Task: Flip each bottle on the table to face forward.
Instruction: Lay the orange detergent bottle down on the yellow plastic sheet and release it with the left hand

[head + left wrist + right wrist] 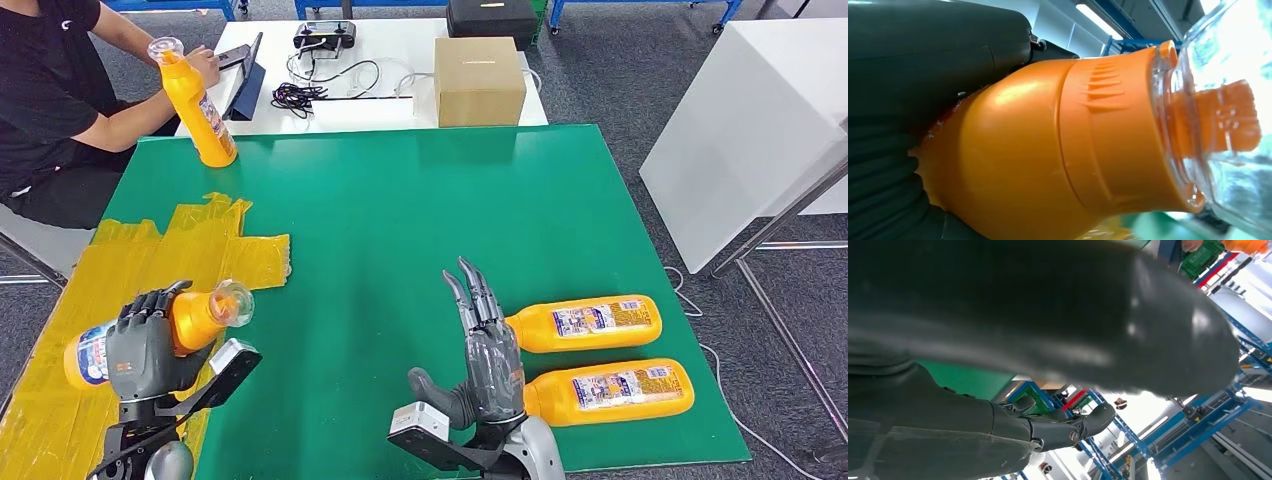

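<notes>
On the green table, two bottles lie near the right front corner, labels up, seemingly done. The left hand grips a third bottle above the left edge; the right hand is released.

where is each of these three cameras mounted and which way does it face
Head view: high on the body, facing forward and down at the green table; both arms, left hand gripping a bottle, right hand open.
Left wrist view: behind the left hand, facing along the bottle toward its clear cap.
Right wrist view: behind the right hand, facing up at blue racks.
Shared: head and left wrist views show the same bottle.
</notes>
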